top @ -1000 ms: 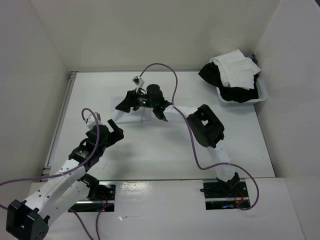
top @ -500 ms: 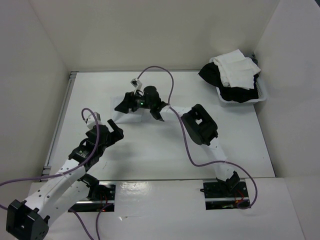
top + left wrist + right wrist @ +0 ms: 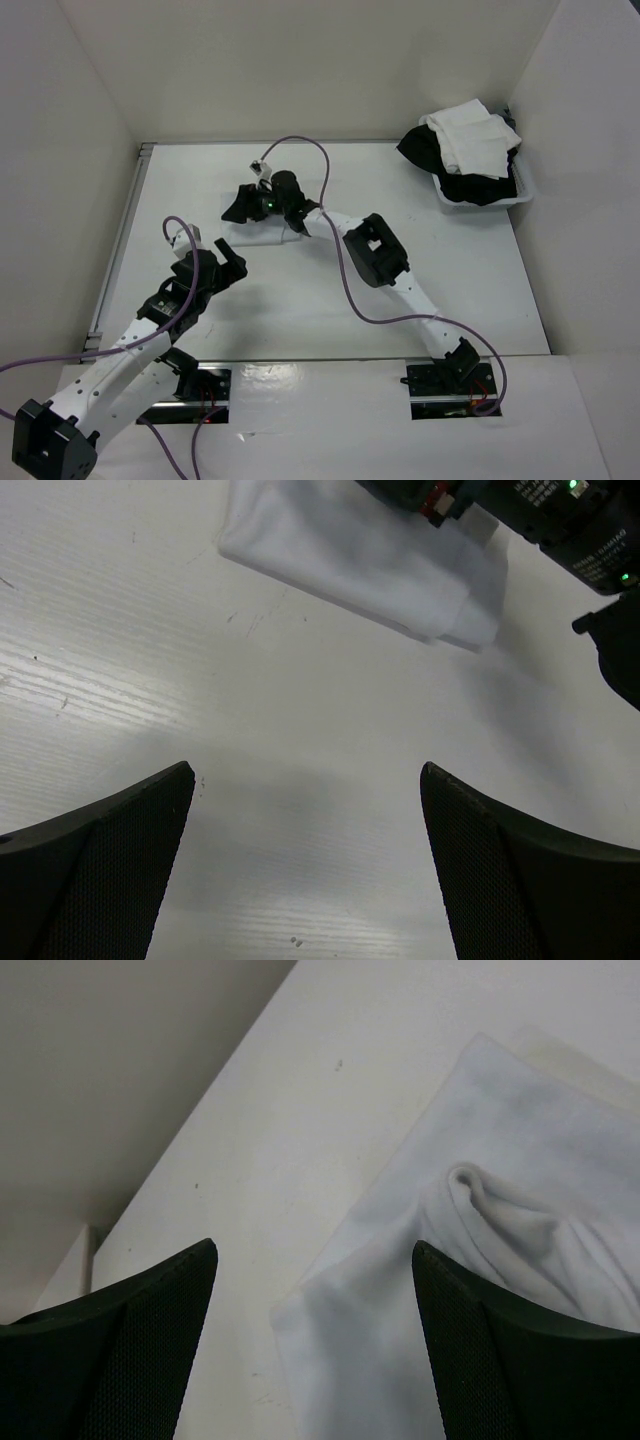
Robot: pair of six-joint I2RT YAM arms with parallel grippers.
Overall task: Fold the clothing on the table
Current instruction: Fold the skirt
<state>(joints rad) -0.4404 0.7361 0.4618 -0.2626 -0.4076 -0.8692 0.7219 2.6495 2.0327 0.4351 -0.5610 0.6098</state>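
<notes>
We find the clothing (image 3: 520, 1260) on the worktop's (image 3: 300, 720) far left-centre, right beneath the spread, empty right pincer (image 3: 312, 1270), while the left pincer (image 3: 308, 780), spread wide and empty too, faces its long side from further off.

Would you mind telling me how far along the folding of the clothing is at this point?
Done: the clothing already lies as a compact, layered bundle on the table. In hand: nothing is gripped; the right hand is poised open over its edge, the left hand open over bare tabletop. Left: probably a final fold or smoothing of the raised ridge.
</notes>
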